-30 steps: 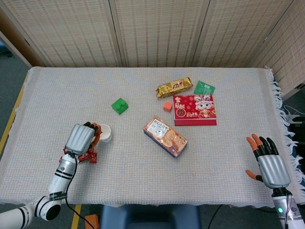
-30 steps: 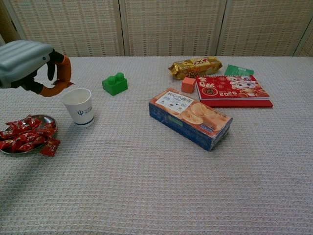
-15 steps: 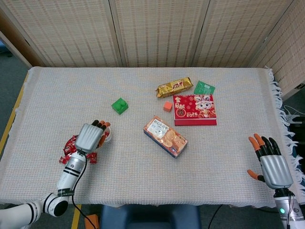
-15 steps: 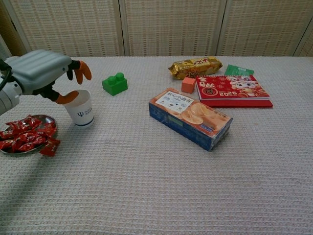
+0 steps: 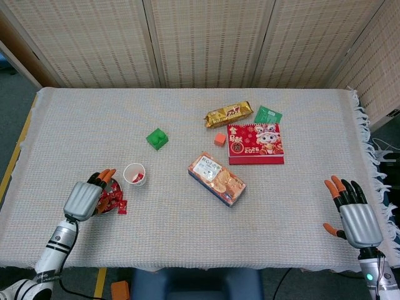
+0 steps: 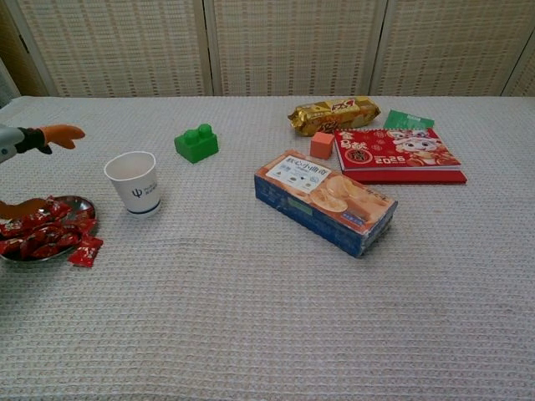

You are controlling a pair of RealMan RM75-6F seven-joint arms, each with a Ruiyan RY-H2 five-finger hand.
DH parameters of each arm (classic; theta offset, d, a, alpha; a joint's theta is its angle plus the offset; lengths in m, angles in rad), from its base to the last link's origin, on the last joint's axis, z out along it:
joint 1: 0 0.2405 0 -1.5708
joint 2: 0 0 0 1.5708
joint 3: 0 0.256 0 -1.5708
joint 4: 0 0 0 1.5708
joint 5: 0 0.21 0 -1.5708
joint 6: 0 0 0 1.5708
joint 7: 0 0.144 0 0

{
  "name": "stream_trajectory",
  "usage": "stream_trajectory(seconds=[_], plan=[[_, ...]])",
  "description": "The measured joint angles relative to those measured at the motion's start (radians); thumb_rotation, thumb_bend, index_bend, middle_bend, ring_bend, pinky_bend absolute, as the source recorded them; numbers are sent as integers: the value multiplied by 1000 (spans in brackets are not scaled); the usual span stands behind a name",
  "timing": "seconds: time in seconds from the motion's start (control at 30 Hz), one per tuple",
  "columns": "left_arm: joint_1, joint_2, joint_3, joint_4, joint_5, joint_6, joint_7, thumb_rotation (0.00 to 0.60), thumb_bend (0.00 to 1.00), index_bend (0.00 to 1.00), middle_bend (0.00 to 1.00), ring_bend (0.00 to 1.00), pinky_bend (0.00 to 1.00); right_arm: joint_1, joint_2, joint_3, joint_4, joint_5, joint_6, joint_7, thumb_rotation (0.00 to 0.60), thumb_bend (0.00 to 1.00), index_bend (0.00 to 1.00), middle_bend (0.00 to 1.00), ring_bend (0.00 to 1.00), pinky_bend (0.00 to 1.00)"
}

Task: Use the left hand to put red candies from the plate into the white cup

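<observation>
Our left hand [image 5: 82,199] hangs over the plate [image 6: 73,202] at the lower left of the frame, its orange-tipped fingers [image 5: 107,175] spread apart and holding nothing; in the chest view one fingertip reaches in from the left edge above the plate and another lies low against the red candies [image 6: 42,233]. The candies are heaped on the plate, and one [image 6: 84,251] lies on the cloth just beside its rim. The white cup [image 5: 135,174] stands upright just to the right of the plate, apart from our fingers, and from above we see something red inside it. Our right hand [image 5: 355,214] rests open at the lower right corner of the table [image 5: 187,250], fingers spread and empty. Further out, a green brick [image 5: 157,138] sits above the cup, a biscuit box [image 5: 216,178] lies mid-table, and a small orange cube [image 5: 219,139], a gold snack pack [image 5: 229,114], a green packet [image 5: 267,115] and a red calendar [image 5: 255,143] cluster at upper right.
</observation>
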Motion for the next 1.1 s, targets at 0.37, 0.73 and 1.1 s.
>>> stream_trajectory(seconds=[0.37, 0.73, 1.1], plan=[[19, -19, 49, 79, -67, -113, 38, 600, 353, 0, 30, 131, 997, 2, 0, -3, -1, -3, -5, -4, 600, 23, 0, 0, 0, 0], [11, -79, 27, 148, -97, -126, 76, 600, 351, 99, 102, 212, 1000, -1, 1, -3, -2, -3, -1, -2, 600, 23, 0, 0, 0, 0], [-6, -97, 8, 194, -109, -164, 45, 600, 349, 173, 149, 238, 1000, 1, -2, 0, -2, 6, -6, -10, 600, 23, 0, 0, 0, 0]])
